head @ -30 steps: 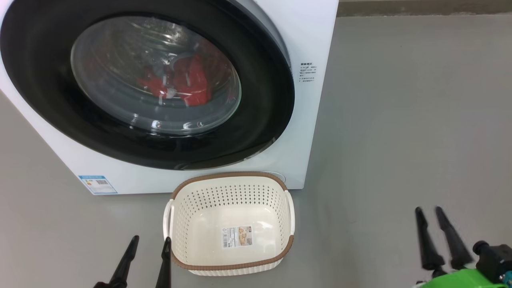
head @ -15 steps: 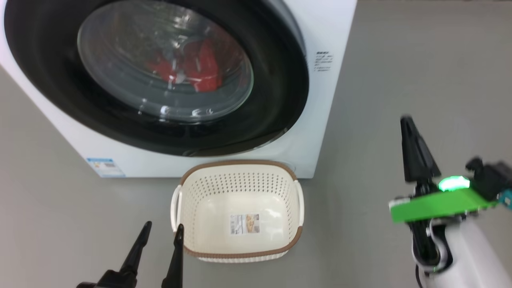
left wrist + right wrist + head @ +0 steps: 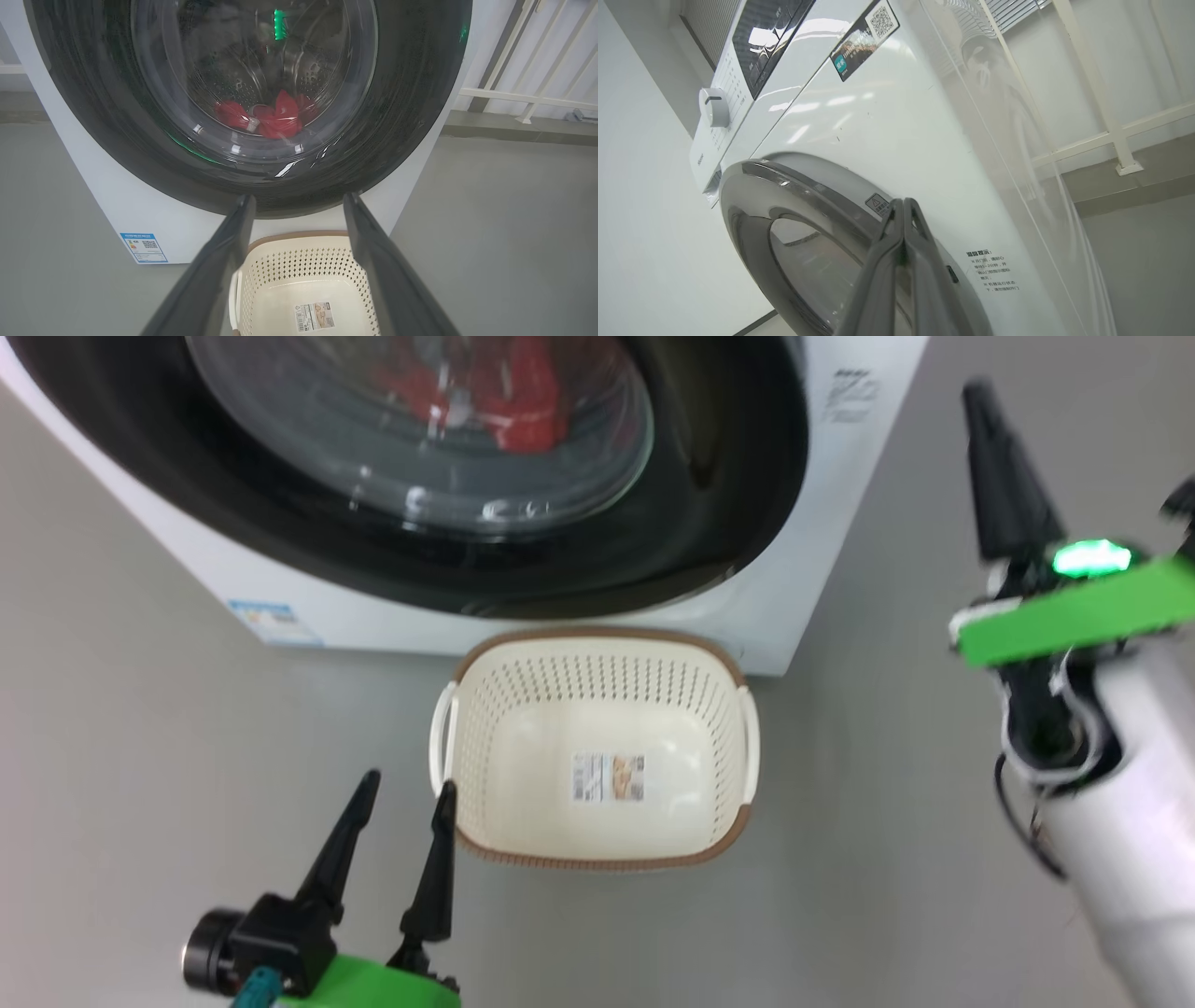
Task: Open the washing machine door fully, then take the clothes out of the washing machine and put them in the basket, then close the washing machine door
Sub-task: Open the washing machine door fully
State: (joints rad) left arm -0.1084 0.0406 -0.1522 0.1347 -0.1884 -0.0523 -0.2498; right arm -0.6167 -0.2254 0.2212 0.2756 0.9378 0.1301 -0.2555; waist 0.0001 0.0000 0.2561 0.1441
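Right claw (image 3: 980,401), closed, points upward beside washing machine (image 3: 845,504).

Bright, even light; glare streaks on washing machine door (image 3: 254,98) (head view motion-blurred, soft).

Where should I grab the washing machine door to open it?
Probably the right rim of the washing machine door, from the right: it stands proud of the washing machine, a lip the shut right pincer could hook.
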